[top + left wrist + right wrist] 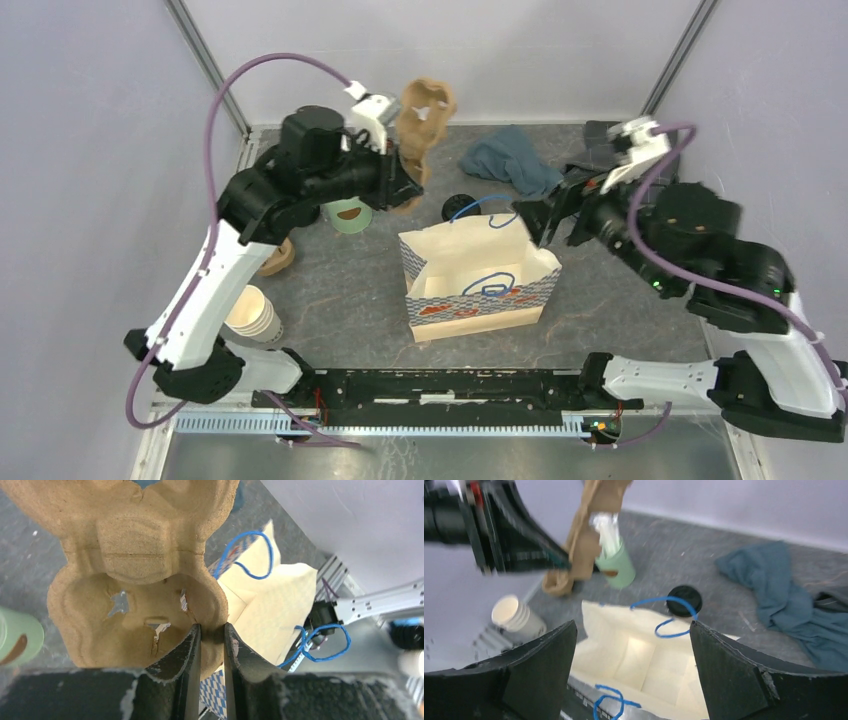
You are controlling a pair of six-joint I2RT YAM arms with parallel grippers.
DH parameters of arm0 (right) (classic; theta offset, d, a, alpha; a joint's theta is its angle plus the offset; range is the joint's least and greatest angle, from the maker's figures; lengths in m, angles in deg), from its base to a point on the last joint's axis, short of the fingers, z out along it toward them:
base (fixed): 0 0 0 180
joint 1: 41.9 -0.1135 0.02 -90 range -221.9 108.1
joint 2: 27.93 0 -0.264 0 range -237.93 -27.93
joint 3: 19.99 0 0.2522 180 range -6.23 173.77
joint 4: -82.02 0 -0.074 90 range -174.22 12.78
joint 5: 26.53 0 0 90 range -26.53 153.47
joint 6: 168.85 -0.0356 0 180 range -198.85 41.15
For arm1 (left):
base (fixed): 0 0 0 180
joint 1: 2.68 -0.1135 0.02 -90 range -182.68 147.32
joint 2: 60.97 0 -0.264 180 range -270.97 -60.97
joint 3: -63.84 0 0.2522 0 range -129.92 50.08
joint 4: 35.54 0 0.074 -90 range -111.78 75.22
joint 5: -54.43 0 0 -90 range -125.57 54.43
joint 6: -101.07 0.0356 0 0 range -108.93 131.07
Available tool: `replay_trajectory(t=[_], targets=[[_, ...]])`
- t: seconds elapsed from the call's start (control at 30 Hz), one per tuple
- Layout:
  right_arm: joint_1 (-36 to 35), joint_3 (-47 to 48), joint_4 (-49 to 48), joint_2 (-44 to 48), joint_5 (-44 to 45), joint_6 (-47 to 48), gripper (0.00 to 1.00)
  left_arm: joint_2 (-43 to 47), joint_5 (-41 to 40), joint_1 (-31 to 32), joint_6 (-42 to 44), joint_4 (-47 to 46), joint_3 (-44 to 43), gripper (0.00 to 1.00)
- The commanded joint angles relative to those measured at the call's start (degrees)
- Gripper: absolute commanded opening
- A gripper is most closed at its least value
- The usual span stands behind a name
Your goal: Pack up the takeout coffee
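A black lid lies just behind the open paper bag (480,300); it also shows in the right wrist view (684,600). My left gripper (408,188) is shut on the rim of a brown pulp cup carrier (423,120) and holds it up, left of the lid. In the left wrist view the fingers (190,655) pinch the carrier's (135,555) edge. My right gripper (530,222) is open and empty over the bag's far right corner. Its wrist view looks down into the empty bag (604,625).
A mint-green mug of white sticks (350,213) stands under the left arm. A stack of cream paper cups (255,315) lies at the left. A teal cloth (510,160) and a dark cloth (600,140) lie at the back right. The bag has blue string handles.
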Motion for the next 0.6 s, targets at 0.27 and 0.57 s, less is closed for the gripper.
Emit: replay_trajectory(t=[0.27, 0.57], targets=[[38.07, 10.48, -5.25, -14.31, -38.28, 1.45, 0.82, -2.29, -24.0, 16.73, 17.95, 3.79, -2.28, 0.02], [45.02, 0.98, -29.75, -16.89, -67.01, -17.88, 0.66, 2.39, -26.72, 19.12, 26.17, 3.86, 3.66, 0.02]])
